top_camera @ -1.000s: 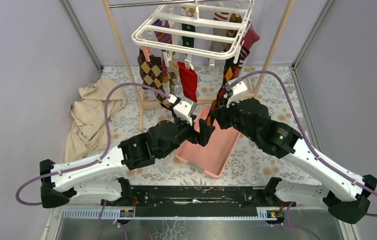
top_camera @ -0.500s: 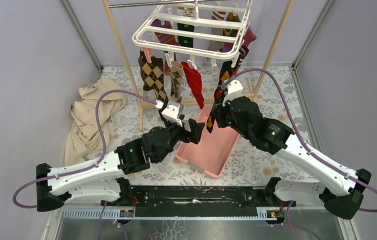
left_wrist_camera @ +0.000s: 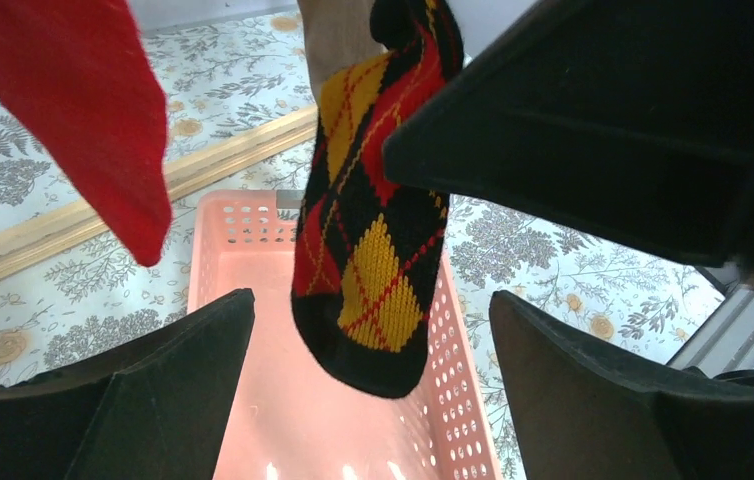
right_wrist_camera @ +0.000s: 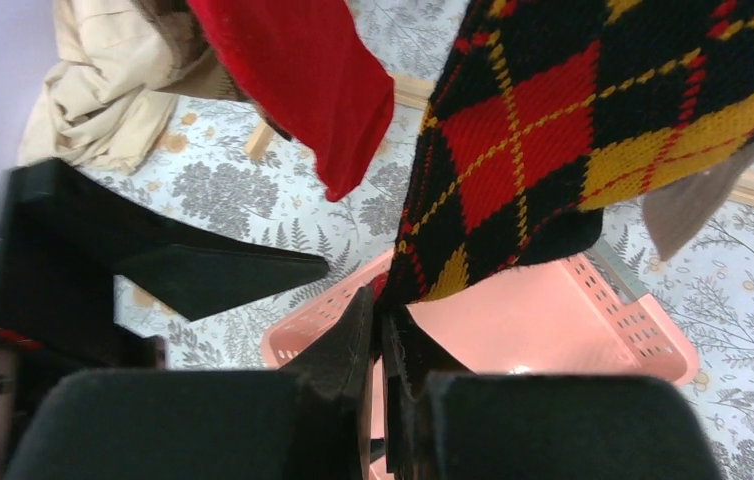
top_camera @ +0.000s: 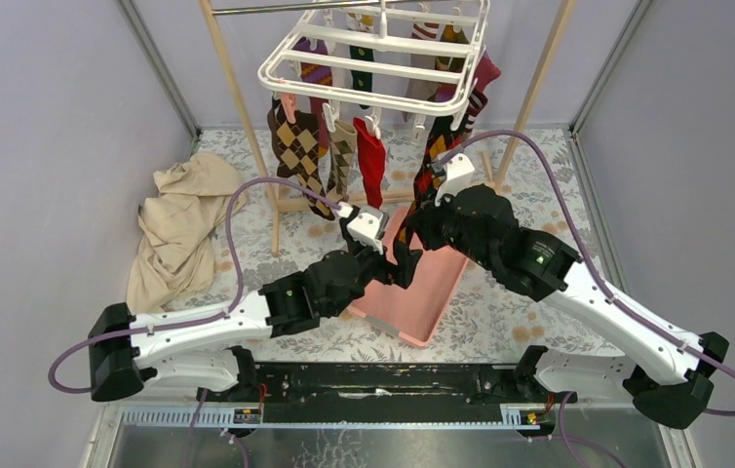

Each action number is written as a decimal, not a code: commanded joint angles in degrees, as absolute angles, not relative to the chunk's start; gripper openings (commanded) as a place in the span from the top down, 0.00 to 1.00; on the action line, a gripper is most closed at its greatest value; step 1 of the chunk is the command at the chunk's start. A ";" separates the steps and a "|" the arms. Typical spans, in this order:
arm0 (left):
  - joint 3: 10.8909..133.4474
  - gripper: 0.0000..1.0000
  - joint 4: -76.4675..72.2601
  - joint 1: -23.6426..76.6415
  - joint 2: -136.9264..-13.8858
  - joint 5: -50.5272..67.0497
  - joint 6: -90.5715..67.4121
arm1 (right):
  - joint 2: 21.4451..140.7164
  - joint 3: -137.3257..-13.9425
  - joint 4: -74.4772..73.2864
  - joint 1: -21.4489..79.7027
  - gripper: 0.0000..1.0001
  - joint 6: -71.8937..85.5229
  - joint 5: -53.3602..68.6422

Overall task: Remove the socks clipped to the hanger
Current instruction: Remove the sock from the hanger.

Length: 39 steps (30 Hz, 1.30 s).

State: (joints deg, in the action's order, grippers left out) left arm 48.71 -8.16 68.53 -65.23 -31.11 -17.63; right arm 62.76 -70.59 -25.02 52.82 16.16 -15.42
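- Long socks (top_camera: 297,146) dangle from clips on the white hanger (top_camera: 286,70): brown diamonds, plain red, stripes.
- The right fingers (right_wrist_camera: 343,350) pinch a black, red and yellow sock (right_wrist_camera: 553,130) tight.
- The left fingers (left_wrist_camera: 183,370) are wide apart, holding nothing; that sock's toe hangs between them, above the pink basket (left_wrist_camera: 253,240).

Hanger (top_camera: 383,66) is hanging back-centre on pole frame (top_camera: 234,97), socks (top_camera: 295,146) dangling under it. Tray (top_camera: 422,302) is lying on table (top_camera: 500,312) in front. L gripper (top_camera: 398,258) and R gripper (top_camera: 420,229) are hovering over tray's far end, L just left of R. Front-right sock (left_wrist_camera: 373,260) is dangling betw. L fingers (left_wrist_camera: 183,380), edge sitting in R gripper. Cloth (top_camera: 180,219) is lying left of frame.
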 commanded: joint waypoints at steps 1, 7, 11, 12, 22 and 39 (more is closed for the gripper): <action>49.91 0.05 -14.70 68.73 -68.06 -30.50 -15.94 | 60.45 -74.53 -24.81 52.73 1.00 17.27 -11.52; 51.30 0.23 -16.72 68.73 -70.74 -31.98 -14.94 | 59.20 -75.28 -26.62 52.65 1.00 17.90 -9.83; 54.49 0.58 -14.21 68.58 -72.84 -33.23 -14.21 | 58.27 -74.78 -27.77 52.64 1.00 18.22 -10.24; 55.29 0.68 -13.56 68.56 -73.27 -33.49 -14.11 | 58.08 -74.53 -27.96 52.62 1.00 18.22 -10.51; 57.41 0.91 -9.79 67.97 -72.89 -35.04 -15.07 | 55.99 -72.15 -29.55 52.56 0.62 18.76 -14.33; 58.55 0.90 4.22 52.26 -65.71 -17.14 -23.96 | 49.15 -75.83 -24.68 52.39 0.16 13.45 -28.62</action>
